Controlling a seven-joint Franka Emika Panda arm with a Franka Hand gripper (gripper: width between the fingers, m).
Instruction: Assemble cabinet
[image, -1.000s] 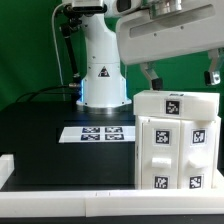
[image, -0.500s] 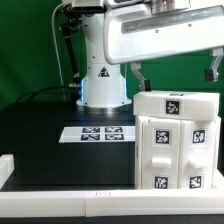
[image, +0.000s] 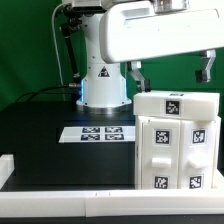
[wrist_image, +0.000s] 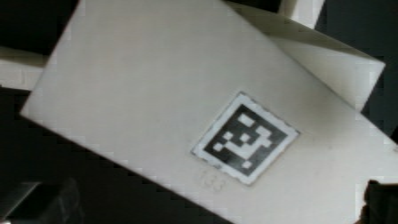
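The white cabinet (image: 177, 140) stands upright at the front of the exterior view's right, with black-and-white tags on its top and front blocks. My gripper (image: 170, 73) hangs a little above its top, open, its two dark fingers (image: 135, 72) spread wide with nothing between them. In the wrist view the cabinet's top panel (wrist_image: 178, 90) fills most of the picture, its tag (wrist_image: 246, 140) near the middle. The gripper (wrist_image: 205, 205) shows only as dark finger tips at the picture's edges.
The marker board (image: 98, 132) lies flat on the black table (image: 50, 140), to the exterior view's left of the cabinet. The arm's white base (image: 100, 80) stands behind it. A white rail (image: 60, 187) runs along the table's front edge.
The gripper has drifted toward the exterior view's left over the cabinet. It has stayed open. The cabinet has not moved.
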